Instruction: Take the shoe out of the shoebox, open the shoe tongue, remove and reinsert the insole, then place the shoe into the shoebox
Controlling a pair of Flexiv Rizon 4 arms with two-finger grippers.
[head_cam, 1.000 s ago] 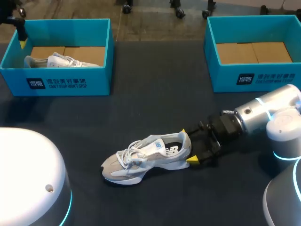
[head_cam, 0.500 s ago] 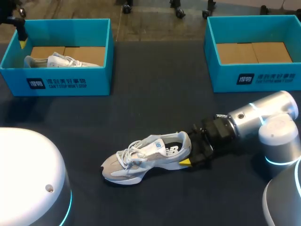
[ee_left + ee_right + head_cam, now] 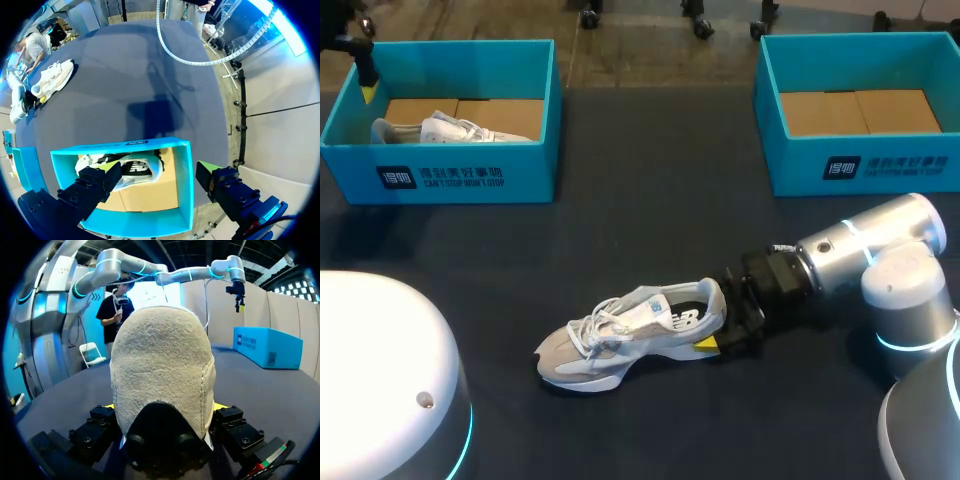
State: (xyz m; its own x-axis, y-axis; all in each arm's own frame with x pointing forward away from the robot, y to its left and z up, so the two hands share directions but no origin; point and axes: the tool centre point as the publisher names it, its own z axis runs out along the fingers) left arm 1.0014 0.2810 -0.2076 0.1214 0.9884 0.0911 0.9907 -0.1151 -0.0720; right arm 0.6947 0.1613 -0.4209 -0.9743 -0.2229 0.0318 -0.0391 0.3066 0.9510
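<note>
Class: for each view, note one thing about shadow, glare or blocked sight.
Head view: pale shoe bright against the dark table. Left wrist view: a shadow patch on the table beyond the shoebox. Right wrist view: the shoe's heel blocks sight ahead.

High rear head camera and both wrist cameras share the shoe (image 3: 638,328).

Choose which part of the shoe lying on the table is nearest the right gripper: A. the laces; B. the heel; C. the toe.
B: in the head view the right gripper sits at the heel of the shoe, whose toe points away from it.
</note>
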